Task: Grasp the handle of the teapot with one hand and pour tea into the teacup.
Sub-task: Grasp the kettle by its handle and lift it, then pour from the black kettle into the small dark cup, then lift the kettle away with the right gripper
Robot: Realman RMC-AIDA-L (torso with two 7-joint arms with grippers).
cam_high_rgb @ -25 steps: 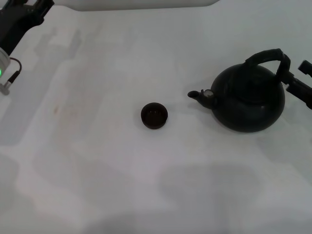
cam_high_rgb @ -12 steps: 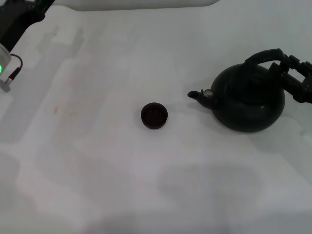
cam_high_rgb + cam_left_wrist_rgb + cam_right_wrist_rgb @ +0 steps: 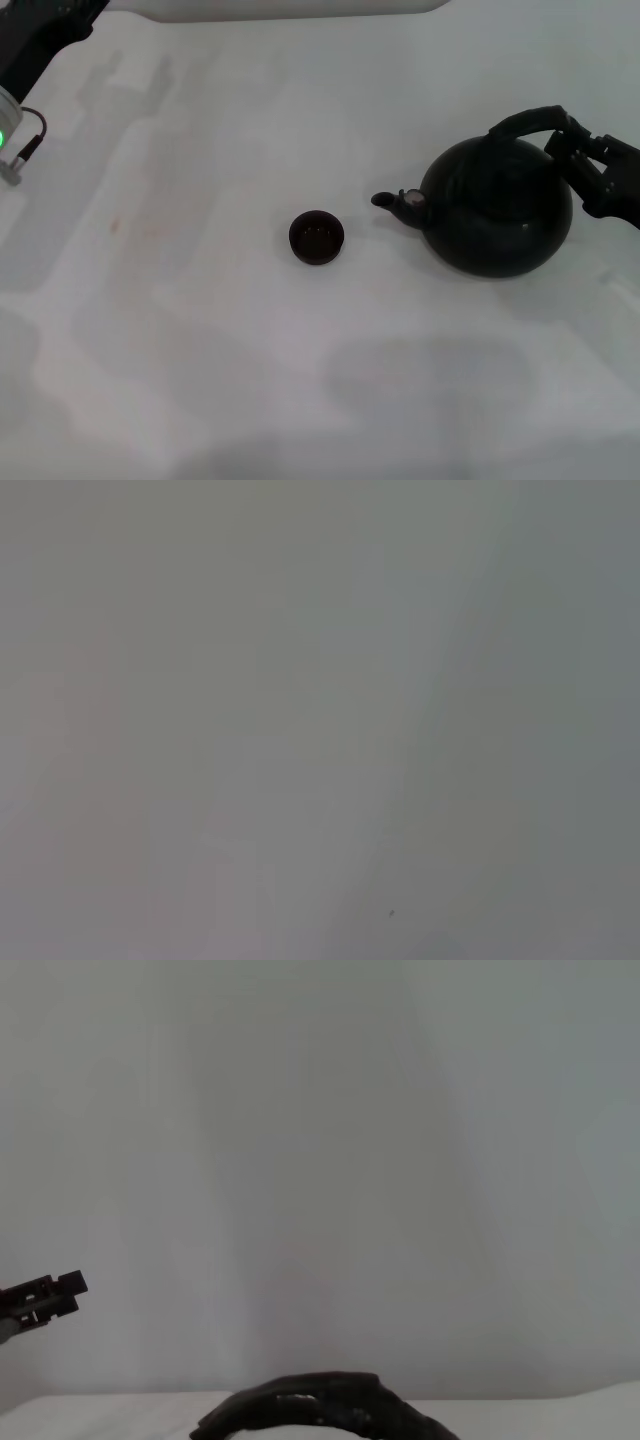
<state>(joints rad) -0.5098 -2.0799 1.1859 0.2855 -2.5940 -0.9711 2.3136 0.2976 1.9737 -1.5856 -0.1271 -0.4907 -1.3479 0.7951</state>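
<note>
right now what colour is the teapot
Matte black teapot, handle included; the head view shows it best.

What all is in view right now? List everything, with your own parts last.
teapot: one, matte black, on the right of the table, spout pointing toward the teacup.
handle: one, black, arched over the teapot's top; its curve also shows at the edge of the right wrist view.
teacup: one, dark brown-black, near the table's middle, apart from the teapot's spout.
table: one, white, with a faint reddish mark on its left part.
left arm: one, black, at the far left corner, away from the work, a green light on it.
right claw: one, black, at the right end of the handle.
</note>
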